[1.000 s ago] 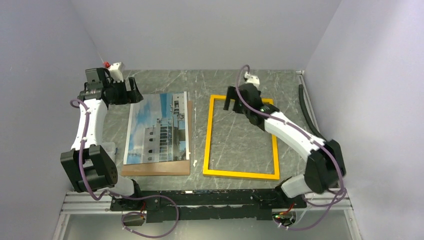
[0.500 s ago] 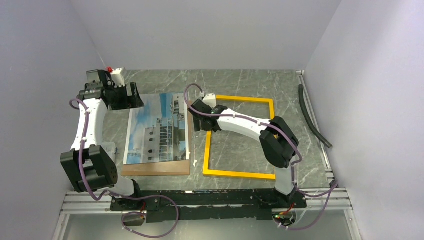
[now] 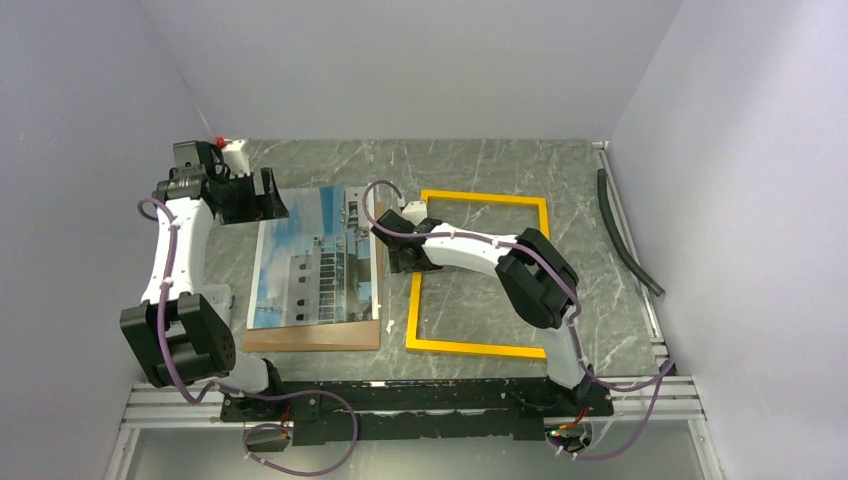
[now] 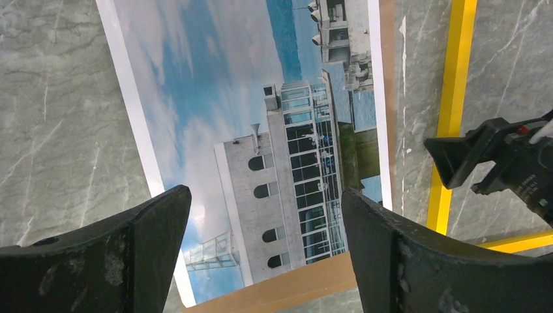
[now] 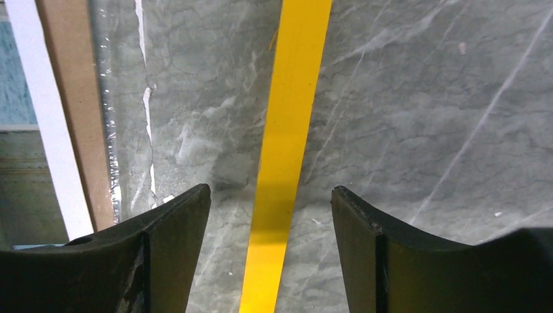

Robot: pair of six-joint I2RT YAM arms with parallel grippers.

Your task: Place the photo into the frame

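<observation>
The photo [image 3: 315, 255] of a white building against blue sky lies flat on the left of the table, also in the left wrist view [image 4: 215, 98]. To its right lies the yellow frame [image 3: 485, 198], flat on the table. My left gripper [image 3: 268, 205] hovers open over the photo's far left corner, and nothing is between its fingers [image 4: 266, 192]. My right gripper [image 3: 404, 258] is low over the frame's left rail [image 5: 293, 98]. Its jaws stand open astride that rail [image 5: 270, 190], with a gap on each side.
A brown backing board [image 3: 310, 338] lies under the photo and sticks out at its near and right edges [image 5: 75, 130]. A small white scrap [image 3: 389, 325] sits between board and frame. A black hose [image 3: 625, 235] runs along the right wall.
My right arm has swung left from the frame's far rail to its left rail, and its jaws have narrowed a little. The left arm has hardly moved.
</observation>
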